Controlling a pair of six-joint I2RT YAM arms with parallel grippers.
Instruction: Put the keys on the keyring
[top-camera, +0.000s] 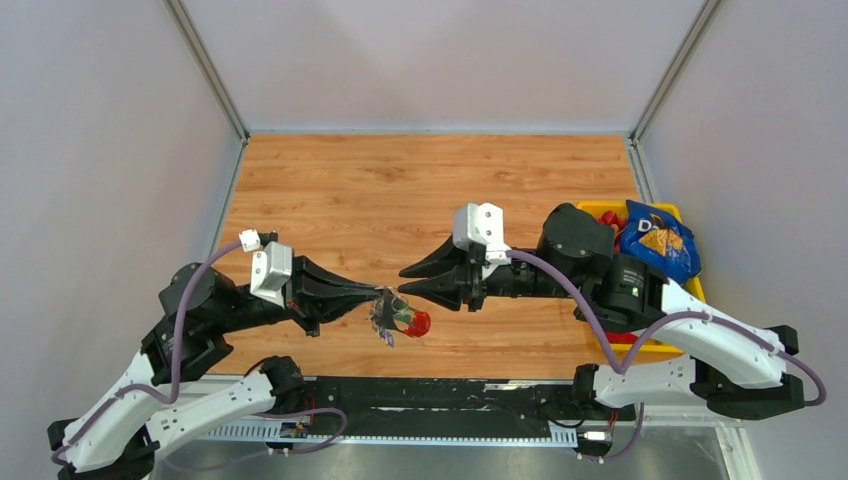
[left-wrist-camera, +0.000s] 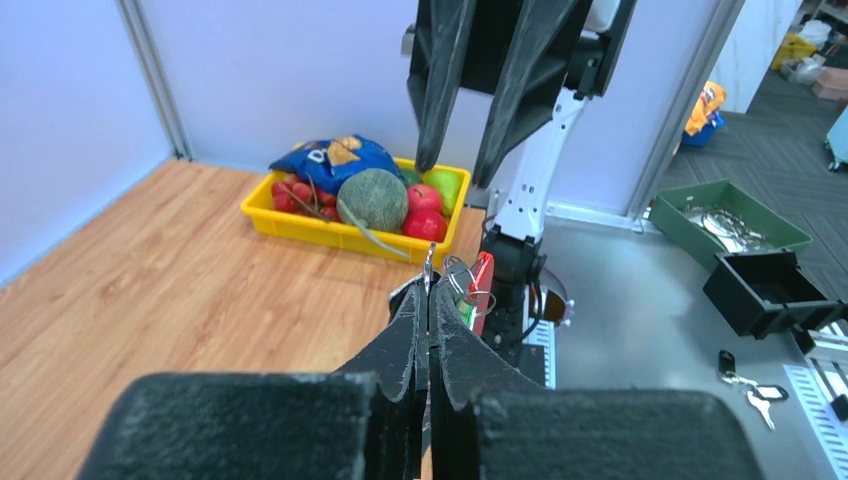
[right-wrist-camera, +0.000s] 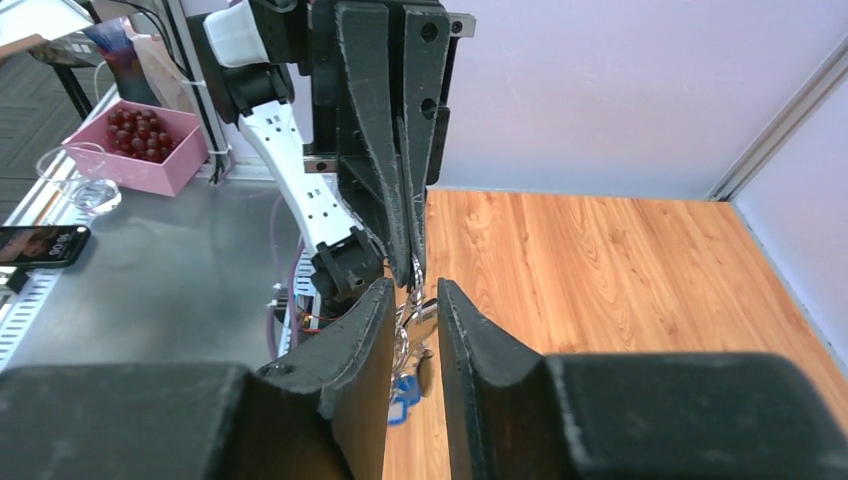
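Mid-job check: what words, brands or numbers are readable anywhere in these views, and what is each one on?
"D": large white letter on the blue chip bag in the yellow bin; the rest of the name is not legible.
Red oval tag: no text can be made out.
Phone on the grey side surface: large clock digits on the screen, exact time not clear.

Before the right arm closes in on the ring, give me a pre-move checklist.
1. Left gripper shut on the keyring bunch: ok.
2. Right gripper jaws apart, nothing held: ok.
3. Bunch visible between the right fingers in the right wrist view: ok.
4. Red tag hanging clear of the left fingertips: ok.
5. Key position, on or off the ring: cannot tell, the bunch is too tangled.
6. Clearance between the two grippers' tips: cannot tell, they are very close.
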